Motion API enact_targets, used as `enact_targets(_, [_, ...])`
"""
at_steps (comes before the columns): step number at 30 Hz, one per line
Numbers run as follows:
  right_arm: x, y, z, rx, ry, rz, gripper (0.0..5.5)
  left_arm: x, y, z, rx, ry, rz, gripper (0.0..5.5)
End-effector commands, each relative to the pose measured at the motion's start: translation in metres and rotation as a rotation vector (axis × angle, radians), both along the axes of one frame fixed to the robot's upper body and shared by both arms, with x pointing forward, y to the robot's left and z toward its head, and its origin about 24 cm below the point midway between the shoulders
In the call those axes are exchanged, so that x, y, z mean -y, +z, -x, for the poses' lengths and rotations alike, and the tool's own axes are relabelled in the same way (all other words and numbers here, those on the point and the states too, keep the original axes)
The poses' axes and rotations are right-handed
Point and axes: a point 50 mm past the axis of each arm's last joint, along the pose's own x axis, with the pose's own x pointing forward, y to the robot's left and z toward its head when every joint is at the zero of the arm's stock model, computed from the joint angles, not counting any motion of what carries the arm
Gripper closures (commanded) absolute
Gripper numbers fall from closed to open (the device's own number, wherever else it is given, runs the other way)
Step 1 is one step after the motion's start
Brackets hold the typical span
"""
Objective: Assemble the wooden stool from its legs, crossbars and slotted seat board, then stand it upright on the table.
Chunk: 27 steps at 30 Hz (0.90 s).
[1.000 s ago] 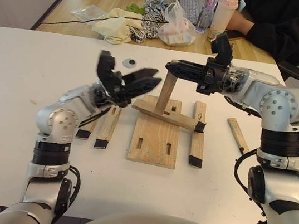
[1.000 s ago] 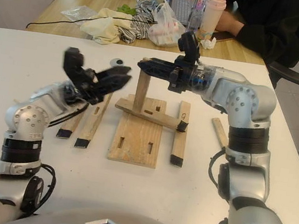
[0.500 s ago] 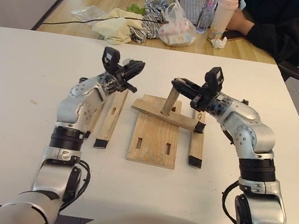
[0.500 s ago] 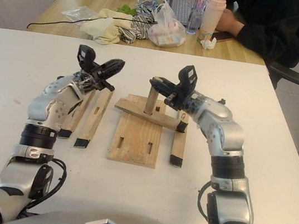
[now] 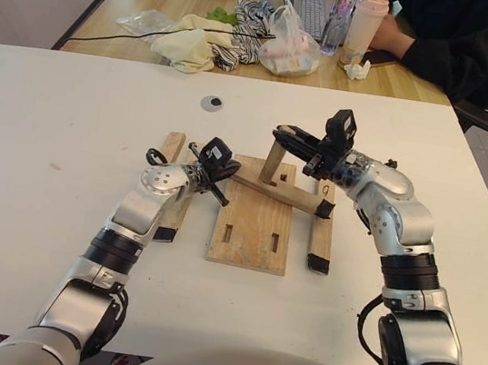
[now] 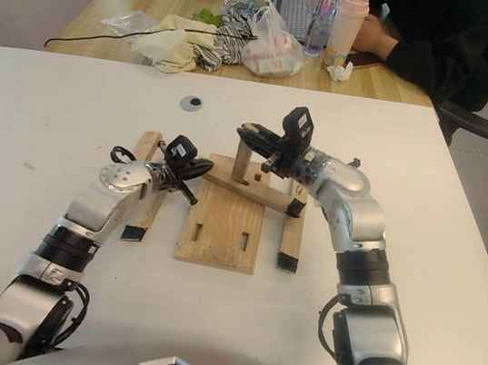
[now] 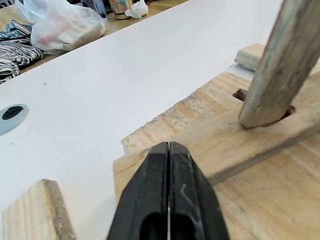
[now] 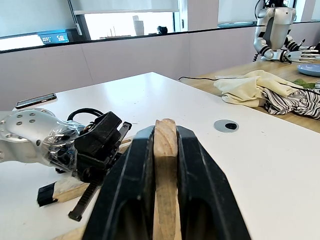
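Right pincer (image 5: 284, 136) clamps the tilted leg (image 5: 272, 164) in the slot of the crossbar lying across the seat board (image 5: 251, 229), left pincer (image 7: 169, 146) shut, empty, at its edge — pushed askew, the leg may jam or lift the board.

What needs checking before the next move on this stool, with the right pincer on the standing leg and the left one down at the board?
1. Right pincer shut on the leg: ok.
2. Leg's lower end in a slot: ok; how deep, cannot tell.
3. Leg straight up: not ok, it leans.
4. Left pincer shut, over a corner of the seat board: ok; contact with the wood, cannot tell.
5. Other legs fitted: not ok, a loose leg lies flat on the table beside the board.
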Motion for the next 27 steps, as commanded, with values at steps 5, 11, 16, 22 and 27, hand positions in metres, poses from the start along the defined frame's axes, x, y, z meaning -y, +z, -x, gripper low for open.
enact_targets(5, [0.02, 0.001, 0.008, -0.048, 0.015, 0.111, 5.12, 0.005, -0.019, 0.021, -0.071, 0.026, -0.023, 5.5])
enact_targets(11, [0.021, 0.002, 0.015, -0.024, 0.019, 0.151, 5.12, 0.005, -0.015, 0.029, -0.089, 0.049, -0.001, 5.5])
enact_targets(16, [0.014, -0.028, 0.043, -0.077, 0.023, 0.2, 5.12, 0.006, -0.01, 0.032, -0.098, 0.067, 0.009, 5.5])
enact_targets(22, [0.013, -0.056, 0.056, -0.218, 0.012, 0.323, 5.12, 0.005, -0.005, 0.027, -0.07, 0.095, 0.022, 5.5])
enact_targets(27, [0.01, -0.068, 0.061, -0.217, -0.013, 0.413, 5.12, 0.006, 0.005, 0.02, -0.029, 0.098, 0.049, 5.5])
